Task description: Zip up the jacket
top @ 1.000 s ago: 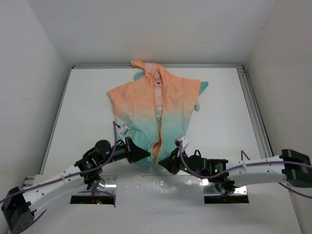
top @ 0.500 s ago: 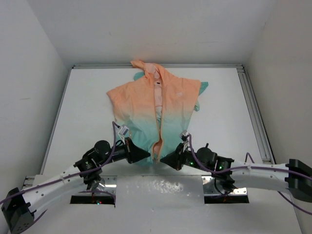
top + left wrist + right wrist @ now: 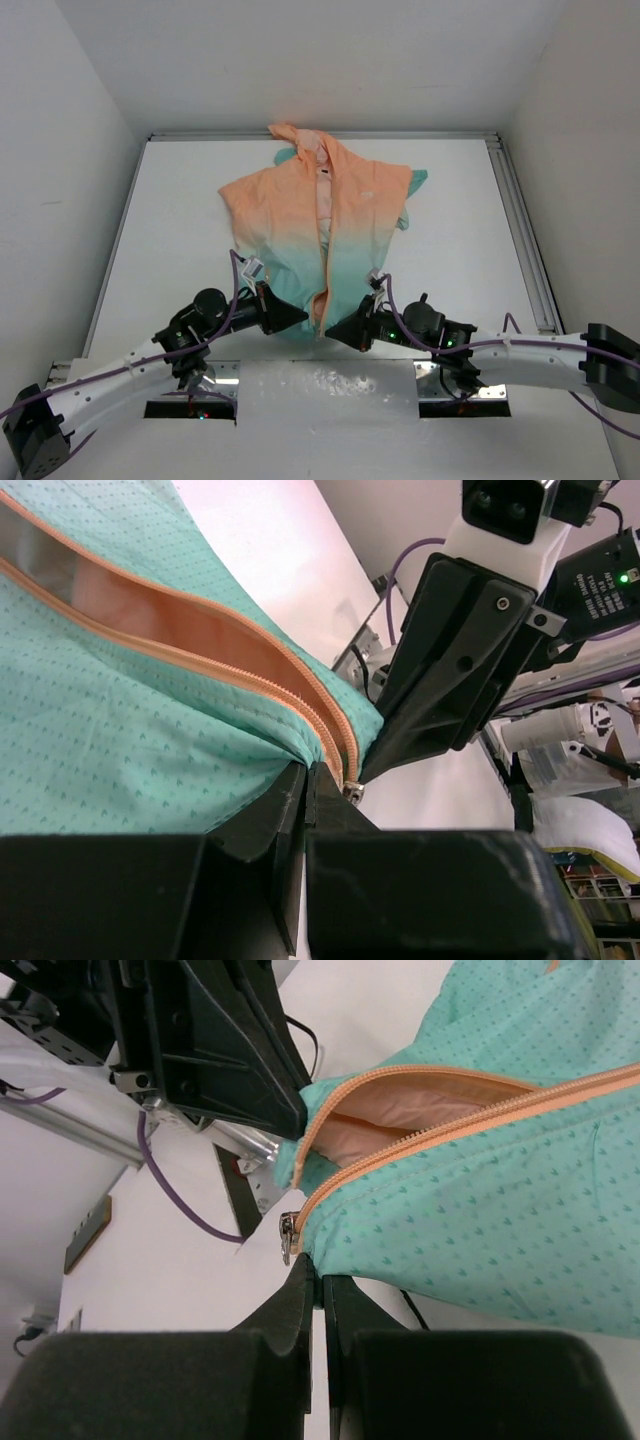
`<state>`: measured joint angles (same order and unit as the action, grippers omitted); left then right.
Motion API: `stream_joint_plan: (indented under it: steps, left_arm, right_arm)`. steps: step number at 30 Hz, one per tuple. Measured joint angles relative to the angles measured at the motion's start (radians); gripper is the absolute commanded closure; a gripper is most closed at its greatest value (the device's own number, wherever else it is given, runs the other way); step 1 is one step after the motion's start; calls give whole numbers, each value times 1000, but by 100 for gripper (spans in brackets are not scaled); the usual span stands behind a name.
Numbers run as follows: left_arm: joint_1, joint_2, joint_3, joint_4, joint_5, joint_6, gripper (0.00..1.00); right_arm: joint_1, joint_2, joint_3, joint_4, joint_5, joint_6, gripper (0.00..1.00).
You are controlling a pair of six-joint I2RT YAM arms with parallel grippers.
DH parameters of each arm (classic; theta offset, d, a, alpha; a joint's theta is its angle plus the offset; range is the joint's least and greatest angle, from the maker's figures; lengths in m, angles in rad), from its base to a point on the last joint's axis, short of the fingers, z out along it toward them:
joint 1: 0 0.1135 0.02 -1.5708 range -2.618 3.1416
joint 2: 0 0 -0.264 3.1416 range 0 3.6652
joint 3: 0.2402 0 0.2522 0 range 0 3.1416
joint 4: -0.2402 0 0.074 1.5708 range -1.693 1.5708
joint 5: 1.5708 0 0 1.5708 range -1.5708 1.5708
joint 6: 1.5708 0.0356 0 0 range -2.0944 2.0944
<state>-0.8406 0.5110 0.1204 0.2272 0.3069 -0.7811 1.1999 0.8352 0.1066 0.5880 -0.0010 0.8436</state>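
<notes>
Top view, jacket point(image 3: 290, 215): thin hooded fabric jacket, peach-orange above fading to teal below, lying flat on the white counter point(image 3: 170, 220), about mid-width.
Top view, long axis: runs near to far, with the crumpled hood point(image 3: 305, 145) at the far edge and the teal hem toward the arm bases.
Top view, front: unzipped, with pale lining showing in a narrow gap. The orange zipper point(image 3: 325, 262) follows the long axis.
Top view, left gripper point(image 3: 303, 318): black wedge at the hem, left of the zipper's lower end.
Top view, right gripper point(image 3: 328, 335): black wedge at the hem on the other side, its tip near the left one's.
Left wrist view, jaws: pressed together on the teal hem beside the zipper's end.
Left wrist view, fabric: teal weave dotted with tiny darker marks. Two orange toothed tapes converge toward the jaws, with smooth peach lining between them.
Left wrist view, opposite: the right gripper's angular black tip meets the hem just beyond.
Right wrist view, jaws: closed on the hem edge, just beneath a small silver metal slider point(image 3: 288, 1235).
Right wrist view, zipper: halves apart, curving open like a pocket mouth.
Right wrist view, behind: the left gripper touches the other hem corner, and a purple cable point(image 3: 190, 1195) loops below it.
</notes>
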Motion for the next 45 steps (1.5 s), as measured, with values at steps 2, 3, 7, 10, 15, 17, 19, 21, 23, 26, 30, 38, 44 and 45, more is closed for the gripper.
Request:
stream_joint_plan:
  steps: [2,3,7,10,15,17,19,21,23,26,30,38,44,45]
  left_arm:
    - [0,0,-6,6,-3,2,100]
    - [0,0,-9,9,-5,2,100]
    - [0,1,-19,21,-6,2,100]
    - [0,3,-22,32,-6,2,100]
    - [0,6,-24,46,-4,2,100]
    - [0,6,-31,61,-1,0,100]
    - [0,6,-35,67,1,-2,100]
    - [0,7,-37,69,2,-2,100]
    - [0,10,-38,73,5,-2,100]
    - [0,16,-39,85,7,-3,100]
    - [0,27,-39,99,11,-6,100]
    - [0,35,-50,115,16,-10,100]
    - [0,35,-55,125,20,-13,100]
    - [0,35,-55,128,21,-13,100]
  right_arm:
    - [0,0,-1,9,0,3,100]
    - [0,0,-1,11,0,3,100]
    - [0,0,-1,12,4,6,100]
    - [0,4,-1,14,11,6,100]
    - [0,13,-1,18,22,10,100]
    - [0,18,-1,18,24,12,100]
    - [0,20,-1,19,24,13,100]
    - [0,21,-1,21,24,13,100]
    - [0,23,-1,24,24,13,100]
    - [0,24,-1,26,25,13,100]
    - [0,24,-1,28,27,13,100]
    - [0,24,-1,40,28,14,100]
    - [0,24,-1,40,32,16,100]
    - [0,24,-1,40,34,16,100]
